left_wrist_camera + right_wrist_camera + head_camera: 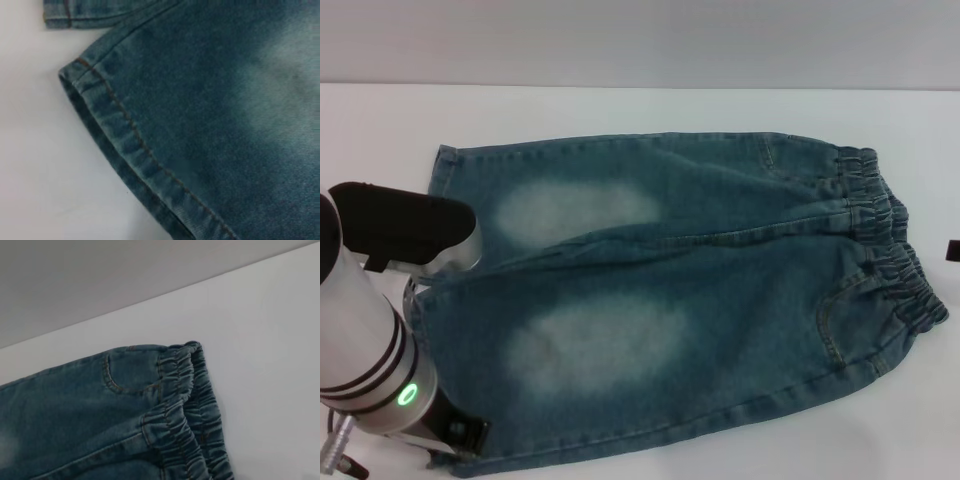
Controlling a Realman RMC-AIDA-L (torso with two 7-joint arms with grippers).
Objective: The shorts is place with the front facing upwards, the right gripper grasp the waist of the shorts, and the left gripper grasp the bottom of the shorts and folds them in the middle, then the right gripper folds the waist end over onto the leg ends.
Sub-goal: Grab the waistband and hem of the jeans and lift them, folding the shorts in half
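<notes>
Head view shows us the long blue denim shorts (690, 300) with two pale faded patches spread flat across the middle of the frame on the white table (620, 110). The ruched elastic waist (895, 250) lies at the right edge and the stitched hems of the bottom (440, 190) at the left. That layout, we judge, puts each end beside the arm meant to take it.

The left gripper (455, 432), on the silver-white arm with the green ring, sits at the lower left of the frame, over the near leg's hem. Its wrist view looks closely onto that hem (125, 130), so we read it as lining up for the grasp. We cannot tell whether its fingers are apart or together.

The right gripper shows only as a dark sliver (953, 250) at the right edge. Its wrist view frames the waistband (185, 405) and a pocket seam (112, 380), and we cannot tell its state either.

No fold has begun.
</notes>
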